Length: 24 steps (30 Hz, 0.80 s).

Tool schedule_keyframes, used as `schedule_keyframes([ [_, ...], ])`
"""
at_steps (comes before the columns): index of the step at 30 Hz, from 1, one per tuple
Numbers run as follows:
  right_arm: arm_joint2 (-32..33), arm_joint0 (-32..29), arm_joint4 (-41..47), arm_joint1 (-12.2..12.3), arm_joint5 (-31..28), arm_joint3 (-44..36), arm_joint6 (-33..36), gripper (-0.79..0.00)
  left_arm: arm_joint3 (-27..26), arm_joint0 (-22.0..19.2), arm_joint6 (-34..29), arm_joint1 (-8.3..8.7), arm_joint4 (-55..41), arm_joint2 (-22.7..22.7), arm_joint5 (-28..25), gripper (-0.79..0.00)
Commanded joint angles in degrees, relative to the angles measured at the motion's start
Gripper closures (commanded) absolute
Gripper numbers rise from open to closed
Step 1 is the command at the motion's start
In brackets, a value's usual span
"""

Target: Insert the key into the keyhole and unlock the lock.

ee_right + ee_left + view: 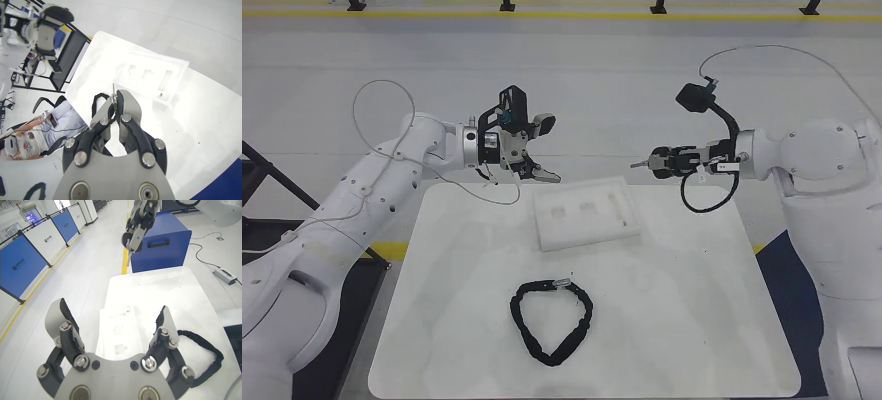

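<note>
Metal, thin, likely slick, the key [129, 256] is pinched in the right hand [115, 96] (left hand [113, 304] spread); hold the floppy lock [552, 322] by its body.

black lock [219, 356], white tray [582, 235], silver key [129, 257]

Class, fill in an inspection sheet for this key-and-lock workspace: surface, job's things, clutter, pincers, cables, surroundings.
Surface: white table with rounded corners.
Job's things: black loop lock lying flat, front middle; key held in the air near the far edge.
Clutter: white foam tray, far middle.
Pincers: right pincer shut on the key; left pincer open, holding nothing, raised near the far edge.
Cables: corded power adapter on the floor beside the table.
Surroundings: blue cabinet, blue barrier panels, yellow floor line.
</note>
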Motion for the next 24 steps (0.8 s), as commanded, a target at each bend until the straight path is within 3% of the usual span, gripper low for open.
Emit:
schedule_keyframes([
  [1,2.7,-1.7,2.6,0.5,-1.0,-1.2,0.4,0.0,0.0,0.0,0.0,0.0,0.0,0.0,0.0,-0.785],
  [10,11.6,-7.3,3.9,2.8,-1.4,-8.5,-0.9,0.0,0.0,0.0,0.0,0.0,0.0,0.0,0.0,-0.785],
  [24,12.3,-8.9,6.1,3.6,-1.1,-10.1,0.3,0.0,0.0,0.0,0.0,0.0,0.0,0.0,0.0,-0.785],
])
